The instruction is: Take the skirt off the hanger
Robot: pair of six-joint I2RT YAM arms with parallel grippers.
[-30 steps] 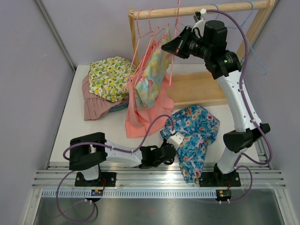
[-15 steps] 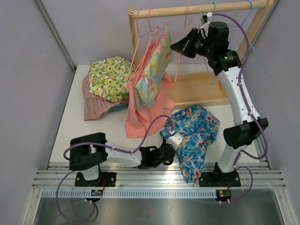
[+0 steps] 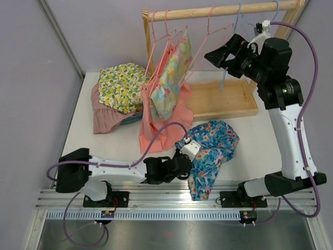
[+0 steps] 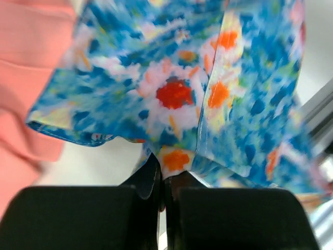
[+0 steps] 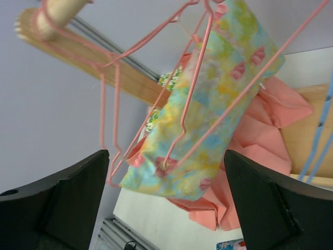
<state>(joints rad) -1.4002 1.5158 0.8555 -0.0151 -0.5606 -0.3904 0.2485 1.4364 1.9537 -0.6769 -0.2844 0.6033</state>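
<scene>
The blue floral skirt (image 3: pixel 213 148) lies crumpled on the table in front of the rack. My left gripper (image 3: pixel 186 164) is shut on its left edge; in the left wrist view the cloth (image 4: pixel 177 94) is pinched between the closed fingertips (image 4: pixel 162 169). My right gripper (image 3: pixel 216 54) hangs high beside the rail, open, with nothing between its fingers (image 5: pixel 73 198). A bare pink hanger (image 3: pixel 210 36) hangs from the wooden rail (image 3: pixel 223 10) just left of it, free of the gripper. In the right wrist view pink hanger wires (image 5: pixel 203 67) show beyond the open jaws.
A pastel floral skirt (image 3: pixel 171 78) and a salmon one (image 3: pixel 161 122) hang at the rail's left end. A pile of clothes (image 3: pixel 119 88) lies at the left. A blue hanger (image 3: pixel 229 67) hangs behind my right gripper. The rack's wooden base (image 3: pixel 223 101) is behind the blue skirt.
My right gripper opened, let go of the pink hanger and swung right. The hanger now hangs alone on the rail. My left arm dragged the blue skirt a little left and nearer.
</scene>
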